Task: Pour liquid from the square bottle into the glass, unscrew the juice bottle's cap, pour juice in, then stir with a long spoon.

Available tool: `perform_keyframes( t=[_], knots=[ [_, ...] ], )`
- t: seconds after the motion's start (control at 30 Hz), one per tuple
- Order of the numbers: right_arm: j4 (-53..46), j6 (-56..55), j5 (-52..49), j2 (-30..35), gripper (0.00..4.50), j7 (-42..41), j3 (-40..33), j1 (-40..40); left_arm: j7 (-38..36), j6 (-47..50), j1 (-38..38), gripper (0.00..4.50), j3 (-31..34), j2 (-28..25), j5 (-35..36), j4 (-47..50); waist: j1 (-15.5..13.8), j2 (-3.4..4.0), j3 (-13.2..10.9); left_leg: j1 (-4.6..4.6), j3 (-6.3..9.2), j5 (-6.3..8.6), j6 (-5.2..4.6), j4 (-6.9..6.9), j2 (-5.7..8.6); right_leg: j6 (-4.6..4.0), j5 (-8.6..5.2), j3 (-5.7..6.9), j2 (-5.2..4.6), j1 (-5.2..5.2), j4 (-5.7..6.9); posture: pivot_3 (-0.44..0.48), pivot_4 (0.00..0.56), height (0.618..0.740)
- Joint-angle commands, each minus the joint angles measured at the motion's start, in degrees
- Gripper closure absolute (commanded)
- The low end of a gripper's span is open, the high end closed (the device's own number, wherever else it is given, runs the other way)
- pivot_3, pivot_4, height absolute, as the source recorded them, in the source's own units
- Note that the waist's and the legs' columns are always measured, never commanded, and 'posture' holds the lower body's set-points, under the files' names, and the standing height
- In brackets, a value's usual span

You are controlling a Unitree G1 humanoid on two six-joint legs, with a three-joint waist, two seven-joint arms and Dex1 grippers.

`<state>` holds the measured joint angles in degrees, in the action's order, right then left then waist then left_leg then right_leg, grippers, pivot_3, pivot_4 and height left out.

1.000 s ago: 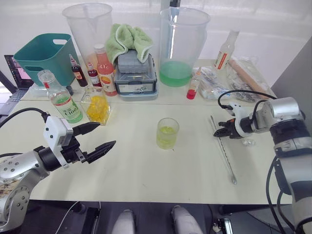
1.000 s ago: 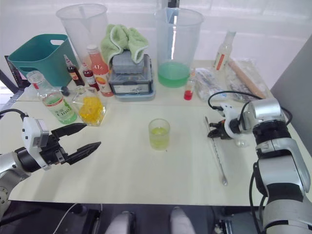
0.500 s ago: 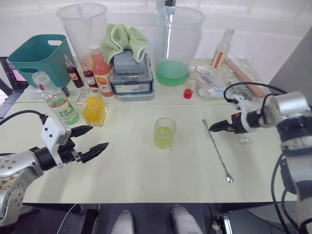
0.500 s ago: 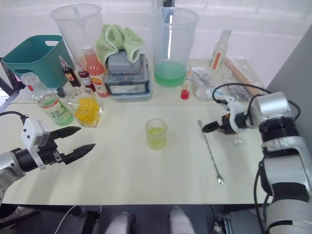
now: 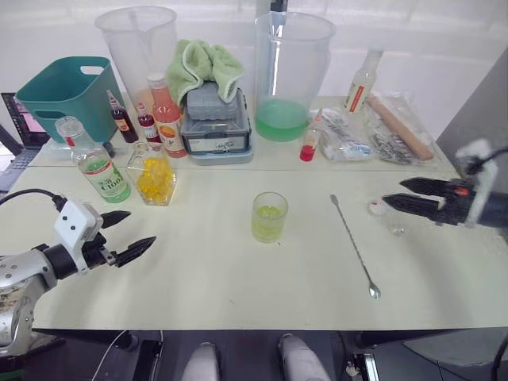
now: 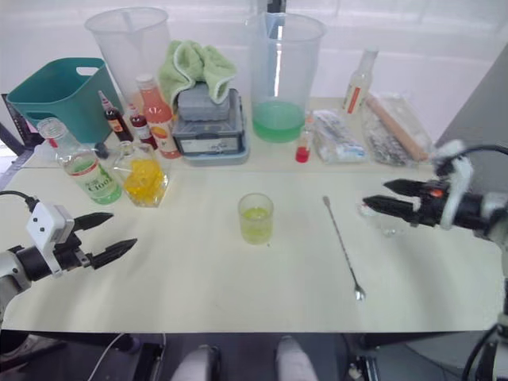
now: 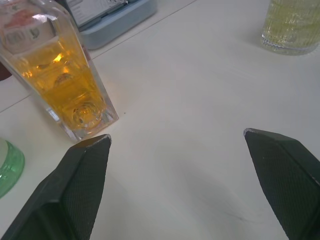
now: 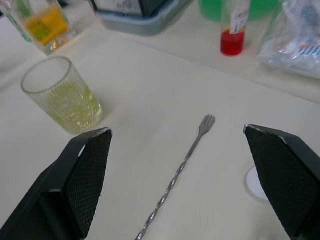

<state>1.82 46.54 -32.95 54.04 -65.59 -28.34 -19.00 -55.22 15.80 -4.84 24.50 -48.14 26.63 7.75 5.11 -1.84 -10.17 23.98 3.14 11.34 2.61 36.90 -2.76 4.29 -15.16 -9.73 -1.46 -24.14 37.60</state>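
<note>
The glass (image 5: 270, 217) stands mid-table holding yellow-green liquid. Right of it, the long spoon (image 5: 354, 246) lies flat on the table, its bowl towards the front edge. The small white cap (image 5: 376, 208) rests just right of the spoon's far end. My right gripper (image 5: 394, 192) hovers open beside the cap, with nothing between its fingers. At the left, the square bottle (image 5: 153, 173) with yellow liquid stands next to the green-labelled juice bottle (image 5: 95, 163), whose neck has no cap on it. My left gripper (image 5: 141, 227) is open and holds nothing, in front of these bottles.
Two large clear pitchers (image 5: 292, 71), a teal basket (image 5: 67, 91), a grey box with a green cloth (image 5: 216, 119), an orange-pink bottle (image 5: 169, 115), small dark red bottles (image 5: 121, 119) and plastic packets (image 5: 349, 135) crowd the table's back.
My right gripper opened, let go of the long spoon and drew back to the right. The spoon now lies on the table. My left gripper pulled back to the left.
</note>
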Motion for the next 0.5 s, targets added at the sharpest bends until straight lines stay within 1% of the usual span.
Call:
perform_keyframes(
  t=[0.03,0.1,0.23,0.37,0.5],
  knots=[
    [-0.4,-4.2,-2.4,0.3,0.02,-2.6,-7.0,5.0,-1.2,-3.6,-2.6,0.00,2.9,0.0,-0.9,-1.4,0.2,0.00,0.0,-0.03,-0.04,0.00,0.00,0.00,0.00,0.00,0.00,-0.01,-0.01,-0.01,0.02,0.000,0.150,0.728],
    [1.3,-9.9,-0.9,-0.9,0.02,-2.5,-8.5,8.0,-1.6,-5.0,-4.6,0.00,4.3,0.0,-1.4,-3.4,0.5,-0.01,0.0,-0.19,-0.10,0.00,0.00,0.00,-0.04,-0.01,0.00,-0.03,0.00,0.07,0.04,0.000,0.150,0.728],
    [6.2,-20.6,2.1,-2.7,0.02,-3.1,-8.8,12.5,-2.0,-7.2,-7.1,0.00,6.6,-0.2,-2.1,-6.9,0.5,-0.04,0.0,-0.40,-0.15,0.00,0.00,0.00,-0.06,-0.03,-0.03,-0.04,0.02,0.15,0.08,0.000,0.150,0.728],
    [10.8,-27.6,3.7,-3.6,0.02,-3.0,-8.0,14.4,-1.6,-8.7,-7.8,0.00,7.9,0.1,-2.3,-9.5,0.5,-0.03,0.0,-0.46,-0.23,0.00,0.01,0.00,-0.05,-0.03,-0.04,-0.12,0.01,0.18,0.08,0.000,0.150,0.728],
    [13.8,-31.6,4.3,-4.2,0.02,-2.6,-7.0,14.4,-0.8,-10.2,-7.6,0.00,8.8,0.7,-2.2,-11.2,0.5,-0.03,0.0,-0.47,-0.23,0.00,0.01,0.00,-0.05,-0.03,-0.04,-0.13,0.01,0.18,0.08,0.000,0.150,0.728]
  ],
)
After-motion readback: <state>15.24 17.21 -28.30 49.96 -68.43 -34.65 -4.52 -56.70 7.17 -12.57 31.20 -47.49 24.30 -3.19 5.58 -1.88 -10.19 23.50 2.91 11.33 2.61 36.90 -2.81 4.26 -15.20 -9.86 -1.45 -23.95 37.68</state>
